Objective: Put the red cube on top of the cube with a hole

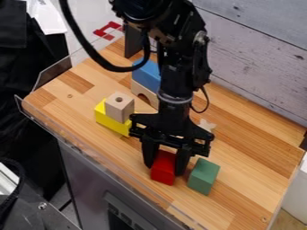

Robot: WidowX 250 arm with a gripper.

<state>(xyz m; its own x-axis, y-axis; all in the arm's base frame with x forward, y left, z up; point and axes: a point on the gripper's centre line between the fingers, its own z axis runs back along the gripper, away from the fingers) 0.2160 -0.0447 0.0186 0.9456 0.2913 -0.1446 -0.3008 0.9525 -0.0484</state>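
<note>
Leave the yellow block [108, 122] undisturbed beneath the cube with a hole [119, 108]; avoid any sideways nudge, likely to shift both. Over that raised cube, centre on the hole, square up the faces, lower slowly and let go only once seated flat. Give due room to the wooden arch [143, 90] and blue block [146, 74], just behind the cube with a hole. Right of it and nearer the camera, find the red cube [163, 174] pinched in the tool [164, 168], low at the table [255, 179]. Lift straight up first, well above the cube with a hole, before travelling across. Beware of clipping the green block [203, 176], farther right of it.
</note>
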